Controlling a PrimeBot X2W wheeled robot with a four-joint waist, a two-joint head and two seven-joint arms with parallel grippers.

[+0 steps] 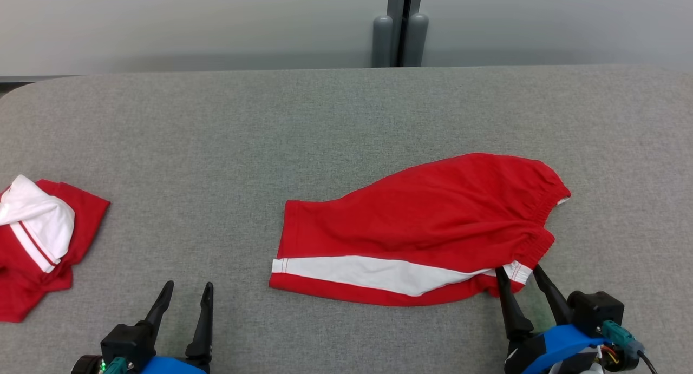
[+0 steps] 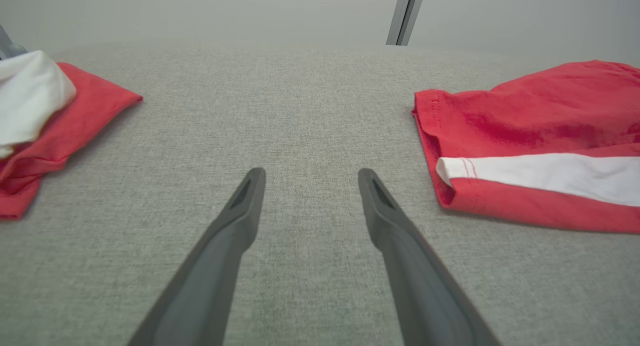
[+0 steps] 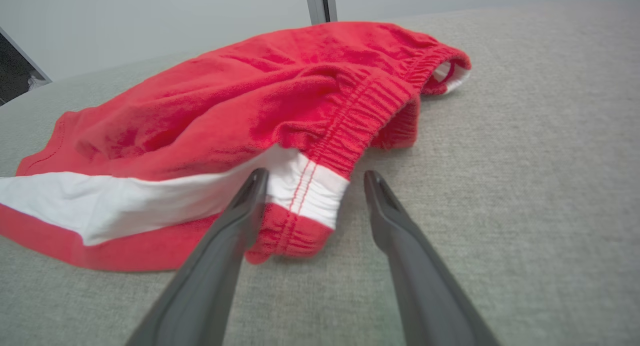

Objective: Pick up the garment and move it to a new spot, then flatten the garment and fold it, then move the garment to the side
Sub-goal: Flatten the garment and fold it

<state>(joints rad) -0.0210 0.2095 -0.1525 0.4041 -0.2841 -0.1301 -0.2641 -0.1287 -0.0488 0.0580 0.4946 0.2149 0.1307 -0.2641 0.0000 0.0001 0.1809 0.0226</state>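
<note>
A second red-and-white garment is cut off at the head view's left edge, and the waistband corner is partly covered by a finger of the right gripper. The garment, red shorts with a white side stripe, is laid rumpled on the grey desk, right of centre. Both grippers are spread wide and empty, the left gripper over bare desk between the garments.

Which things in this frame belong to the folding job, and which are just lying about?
In the job:
- red fabric shorts with a white side stripe, mid-table
- right gripper, fingers open at their waistband corner

Idle or lying about:
- crumpled red-and-white garment, at the left edge of the grey fabric-covered table
- left gripper, open over bare tabletop
</note>
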